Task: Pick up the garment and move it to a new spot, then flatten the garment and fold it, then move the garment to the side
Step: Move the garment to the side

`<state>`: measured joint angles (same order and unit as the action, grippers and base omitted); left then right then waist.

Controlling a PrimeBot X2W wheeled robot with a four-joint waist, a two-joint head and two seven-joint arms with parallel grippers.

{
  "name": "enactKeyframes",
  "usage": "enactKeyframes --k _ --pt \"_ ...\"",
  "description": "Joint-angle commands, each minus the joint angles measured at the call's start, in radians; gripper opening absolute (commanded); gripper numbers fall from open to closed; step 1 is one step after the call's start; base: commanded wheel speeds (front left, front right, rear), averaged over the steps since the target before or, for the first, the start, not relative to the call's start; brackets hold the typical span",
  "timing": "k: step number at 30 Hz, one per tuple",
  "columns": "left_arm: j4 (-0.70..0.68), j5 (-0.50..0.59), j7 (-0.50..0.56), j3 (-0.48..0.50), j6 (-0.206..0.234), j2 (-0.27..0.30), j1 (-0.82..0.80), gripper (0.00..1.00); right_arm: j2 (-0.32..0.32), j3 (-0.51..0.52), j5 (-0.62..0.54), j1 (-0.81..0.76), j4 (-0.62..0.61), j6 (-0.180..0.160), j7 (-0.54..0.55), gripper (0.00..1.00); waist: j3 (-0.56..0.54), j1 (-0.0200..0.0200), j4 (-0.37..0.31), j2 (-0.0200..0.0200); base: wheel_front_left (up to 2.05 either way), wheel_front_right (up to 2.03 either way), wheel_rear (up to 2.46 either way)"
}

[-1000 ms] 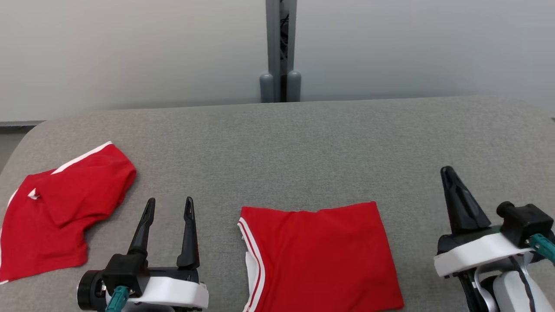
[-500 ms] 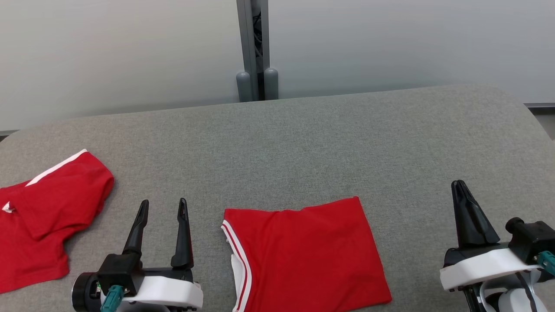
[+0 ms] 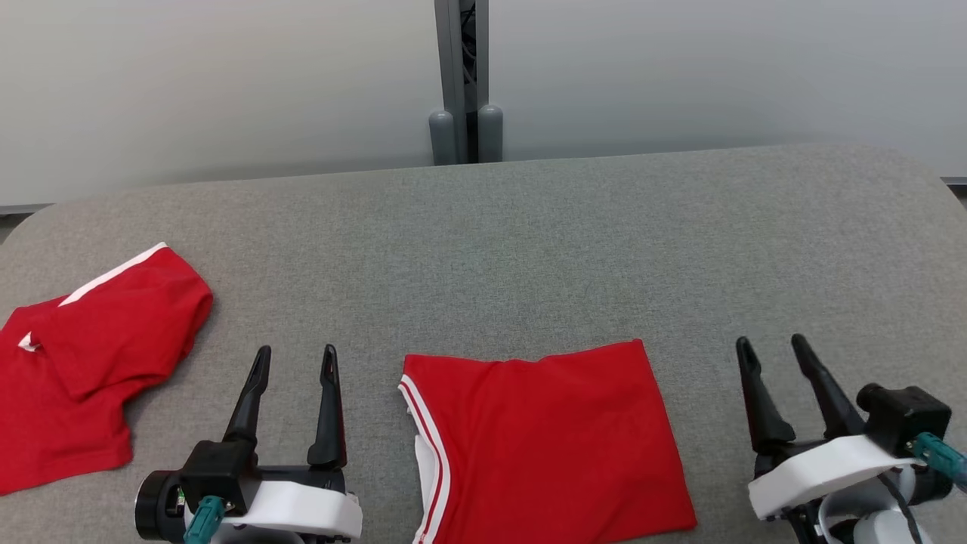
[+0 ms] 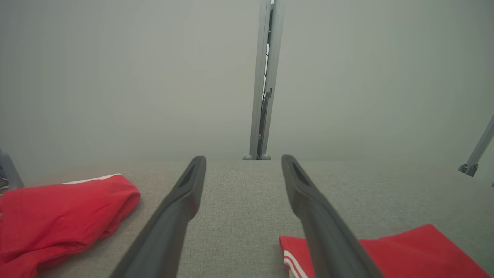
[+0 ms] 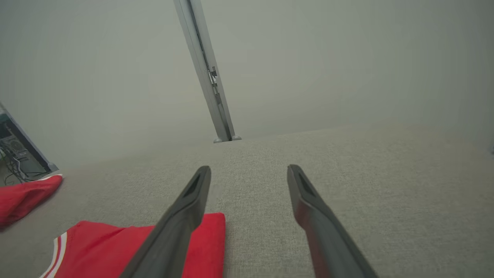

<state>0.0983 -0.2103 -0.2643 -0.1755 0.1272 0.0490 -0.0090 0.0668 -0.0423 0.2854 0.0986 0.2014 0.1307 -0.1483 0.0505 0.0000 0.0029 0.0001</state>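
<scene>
Head view: folded garment (image 3: 551, 442), widthwise flat.

Right gripper (image 3: 771, 344) fingers (image 3: 760, 400) now parted; 1 second ago pressed together.

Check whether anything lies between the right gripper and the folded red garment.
Nothing visible does. The open right gripper sits beside the folded red garment, with bare grey table between them.
</scene>
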Motion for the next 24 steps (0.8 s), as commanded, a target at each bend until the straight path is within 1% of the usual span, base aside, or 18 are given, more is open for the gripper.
enactKeyframes --k 1,5,11,18,24 --pt "-0.002 0.004 0.0 -0.001 0.0 0.004 -0.02 1.0 0.006 -0.011 0.016 -0.004 0.007 0.0 0.013 1.0 0.007 0.0 0.006 -0.0001 0.0 0.0 0.0" --pt "0.002 0.008 0.0 -0.014 0.002 0.004 -0.026 1.0 0.026 -0.067 0.093 -0.007 0.049 0.0 0.073 1.0 0.026 0.0 0.02 -0.0001 0.0 0.0 0.0" --pt "0.005 0.01 0.0 -0.029 0.005 0.004 -0.04 1.0 0.024 -0.119 0.186 0.002 0.12 0.0 0.138 1.0 0.055 0.0 0.046 -0.0001 0.0 0.0 0.0" --pt "0.009 0.014 0.0 -0.044 0.006 0.004 -0.055 1.0 0.021 -0.149 0.255 0.029 0.187 0.0 0.164 1.0 0.082 0.0 0.077 -0.0001 0.0 0.0 0.0" --pt "0.008 0.015 0.0 -0.05 0.006 0.003 -0.067 1.0 0.023 -0.154 0.267 0.063 0.256 0.0 0.155 1.0 0.095 0.0 0.097 -0.0001 0.0 0.0 0.0"
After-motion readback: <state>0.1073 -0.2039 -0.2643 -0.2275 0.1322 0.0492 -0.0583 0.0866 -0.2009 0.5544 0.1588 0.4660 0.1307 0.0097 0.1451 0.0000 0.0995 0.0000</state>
